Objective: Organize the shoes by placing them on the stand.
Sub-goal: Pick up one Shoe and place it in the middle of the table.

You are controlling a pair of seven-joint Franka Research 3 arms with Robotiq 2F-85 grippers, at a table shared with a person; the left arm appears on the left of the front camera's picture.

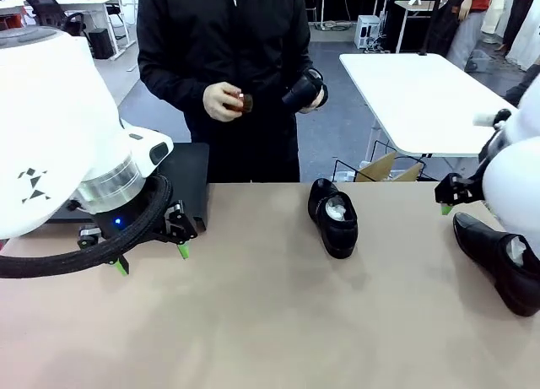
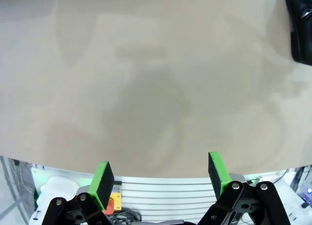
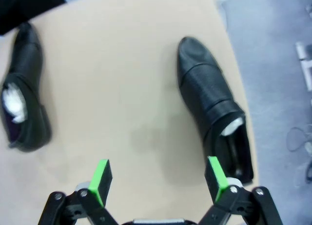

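Tabletop (image 1: 253,321): your right gripper (image 3: 158,178) hung spread, empty, near the right dress shoe (image 3: 214,108), presumably staged to grab; left gripper (image 2: 161,178) spread too.

A robotics lab: white robot arm (image 1: 51,127), spare white table (image 1: 422,94), office chairs (image 1: 51,13), grey floor (image 1: 337,127)

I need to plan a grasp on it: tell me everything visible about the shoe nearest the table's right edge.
The shoe is a low-cut black dress shoe in glossy leather, with a rounded toe, a seam across the toe cap and white paper stuffed in its opening. It stands upright on its sole on the tan table, by the right edge, toe toward the far side, apart from the other shoe. The right gripper hangs by its heel, jaws open; it isn't touching the shoe.
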